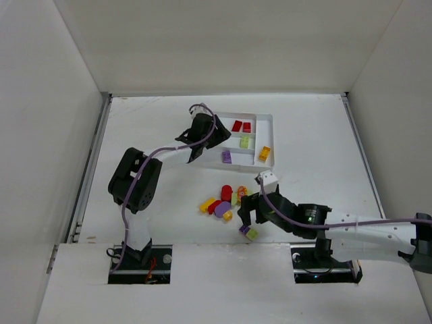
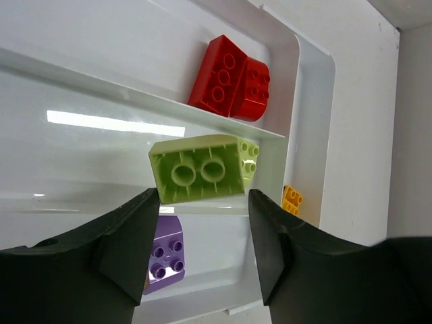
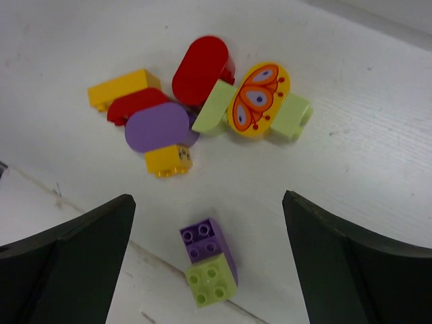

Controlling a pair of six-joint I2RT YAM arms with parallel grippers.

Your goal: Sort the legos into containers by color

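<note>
- The left gripper (image 2: 202, 206) is spread and holds nothing. The lime brick (image 2: 202, 169) lies tipped on its side in the middle slot of the tray (image 2: 310, 135), just beyond the fingertips.
- The right gripper (image 3: 208, 202) is spread wide and empty above the purple-and-lime pair (image 3: 209, 260) at lower centre of its frame.
- Risk: that pair touches, and whether it is clipped together cannot be told. A single pinch may lift both colours into one slot.
- Risk: the pile (image 3: 202, 101) at upper centre is tightly packed, so closing fingers may shove neighbouring bricks aside.
- Risk: the left fingers stand close to the lime brick and may snag it on withdrawal.
- Only the left wrist view shows the lime brick's underside and studs on the red bricks (image 2: 229, 77), purple brick (image 2: 165, 253) and orange brick (image 2: 291, 199).
- Only the right wrist view resolves the butterfly piece (image 3: 260, 98).
- Only the top view shows the tray, pile and both arms together.
</note>
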